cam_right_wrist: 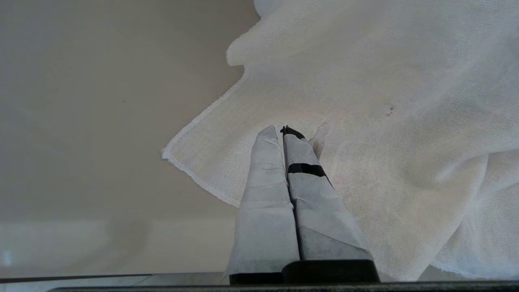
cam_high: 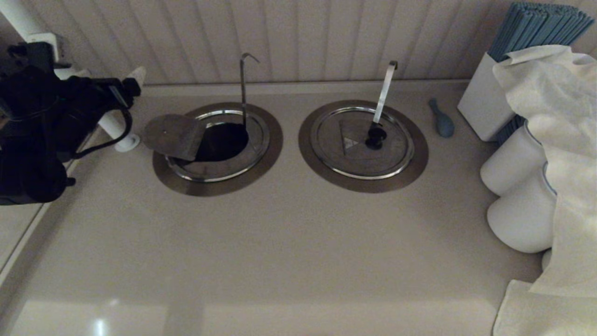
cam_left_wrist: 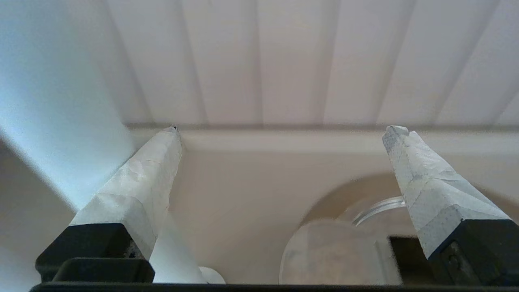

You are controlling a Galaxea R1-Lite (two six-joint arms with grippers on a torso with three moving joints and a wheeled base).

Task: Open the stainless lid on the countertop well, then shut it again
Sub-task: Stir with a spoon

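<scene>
- two wells sit in the bench [cam_high: 280, 242]; the countertop well [cam_high: 224, 140] is the left one, with the slim hooked handle [cam_high: 243, 88] rising from it.
- the stainless lid [cam_high: 175, 135] has a flap folded up and tilted toward the left, leaving the dark hole exposed; judged step: the opening is done and the closing remains.
- left end effector [cam_left_wrist: 279, 138] hangs left of the well, fingers wide apart, gripping nothing.
- next move, as a judgement: bring the left end effector to the raised flap and lower it flat onto the rim.
- right end effector [cam_right_wrist: 284, 132] is parked over the white cloth [cam_right_wrist: 385, 121] at the near right, fingers pressed together on nothing.
- hidden: the lid's knob cannot be made out; the well's contents are lost in darkness; the left arm is cut off at the frame edge.
- the right-hand twin lid [cam_high: 361, 142] lies shut.
</scene>
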